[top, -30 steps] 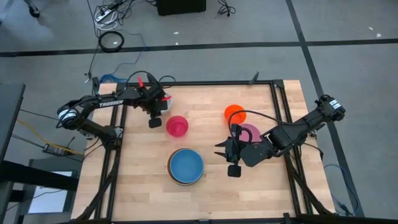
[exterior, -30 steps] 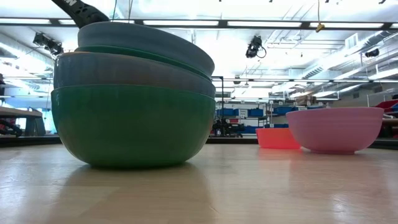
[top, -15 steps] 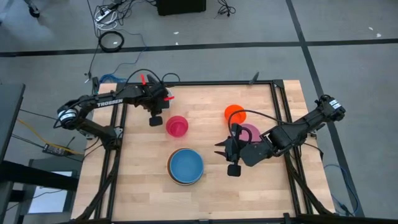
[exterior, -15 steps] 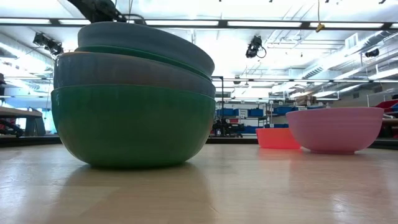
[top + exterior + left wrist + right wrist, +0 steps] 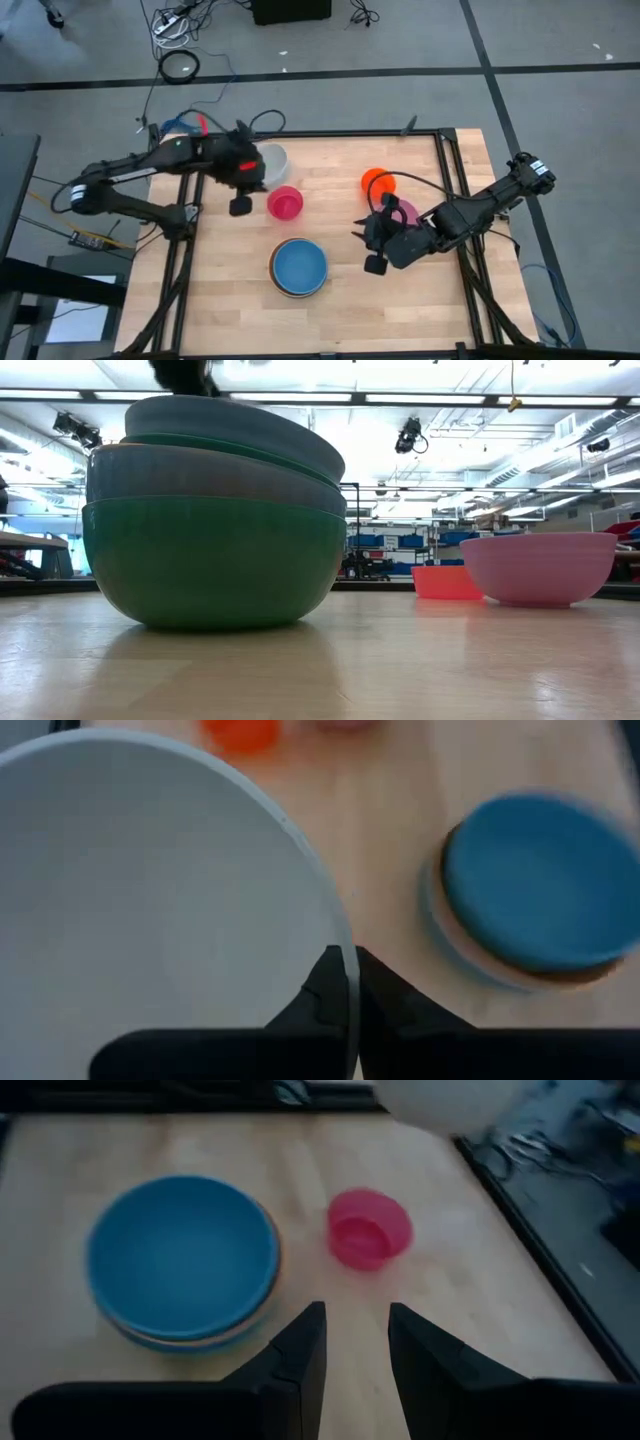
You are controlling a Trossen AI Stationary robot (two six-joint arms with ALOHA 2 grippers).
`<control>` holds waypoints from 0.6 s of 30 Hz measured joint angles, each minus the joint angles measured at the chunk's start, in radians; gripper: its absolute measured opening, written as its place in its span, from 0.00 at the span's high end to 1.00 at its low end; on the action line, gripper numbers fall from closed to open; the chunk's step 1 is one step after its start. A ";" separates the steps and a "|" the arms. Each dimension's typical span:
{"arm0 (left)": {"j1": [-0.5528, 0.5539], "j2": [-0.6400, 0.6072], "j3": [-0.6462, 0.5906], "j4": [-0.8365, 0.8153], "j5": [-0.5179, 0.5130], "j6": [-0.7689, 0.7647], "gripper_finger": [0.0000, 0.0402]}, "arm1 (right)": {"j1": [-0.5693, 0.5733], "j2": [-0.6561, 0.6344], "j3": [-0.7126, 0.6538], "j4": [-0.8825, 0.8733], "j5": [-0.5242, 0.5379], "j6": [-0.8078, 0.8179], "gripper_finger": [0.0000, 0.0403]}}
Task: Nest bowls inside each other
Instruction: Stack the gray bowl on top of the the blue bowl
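Two dark jointed arms, black looping cables, red clips apparently on the left arm (image 5: 150, 170)

No lettering, label, brand, number or sign can be read anywhere in these views: not on the bowls, not on the arms, not on the table, not in the room behind.
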 joint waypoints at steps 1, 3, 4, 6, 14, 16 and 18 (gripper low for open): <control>-0.035 -0.010 0.000 0.003 -0.001 -0.029 0.99 | 0.000 0.000 0.000 -0.025 0.015 0.028 0.76; -0.114 -0.012 -0.001 0.015 0.000 -0.088 0.99 | 0.000 0.000 0.000 -0.076 0.043 0.088 0.76; -0.152 -0.012 -0.001 0.042 -0.001 -0.108 0.99 | 0.000 0.000 0.000 -0.105 0.053 0.116 0.76; -0.229 -0.008 -0.001 0.081 -0.013 -0.158 0.99 | 0.000 0.000 0.000 -0.150 0.072 0.159 0.76; -0.464 0.098 -0.002 0.195 -0.097 -0.332 0.99 | 0.002 0.000 0.000 -0.191 0.088 0.203 0.76; -0.508 0.135 -0.002 0.231 -0.100 -0.354 0.99 | 0.003 0.000 0.000 -0.191 0.087 0.203 0.76; -0.544 0.165 -0.002 0.272 -0.107 -0.366 0.99 | 0.002 0.000 0.000 -0.191 0.087 0.203 0.76</control>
